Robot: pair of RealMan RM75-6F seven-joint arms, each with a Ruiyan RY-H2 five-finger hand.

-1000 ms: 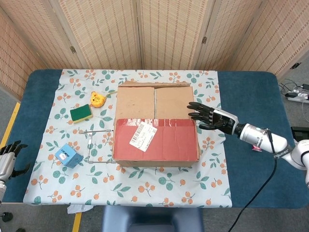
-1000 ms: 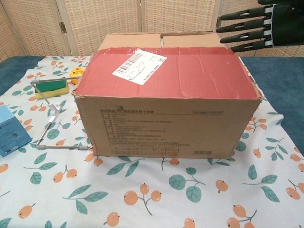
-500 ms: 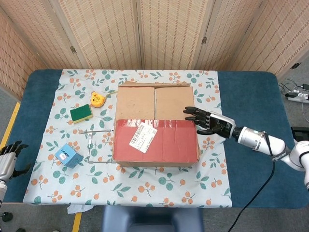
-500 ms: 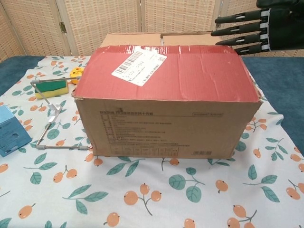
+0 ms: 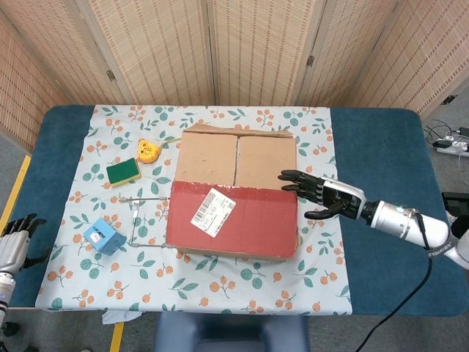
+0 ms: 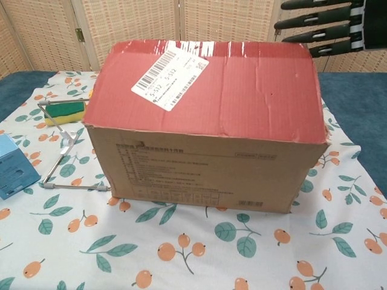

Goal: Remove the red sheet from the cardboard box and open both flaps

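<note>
Resting on one cardboard box point(image 5: 234, 194): one red sheet point(image 5: 233, 218); right hand point(image 5: 322, 196) fingers released, left hand point(image 5: 15, 238) unclear.

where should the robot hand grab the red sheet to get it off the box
Probably the red sheet's right edge, coming in from the right, where the right robot hand hovers open beside the cardboard box. The sheet slants up over the near half of the top, so only its edges offer a pinch; the far edge crosses the flaps.
</note>
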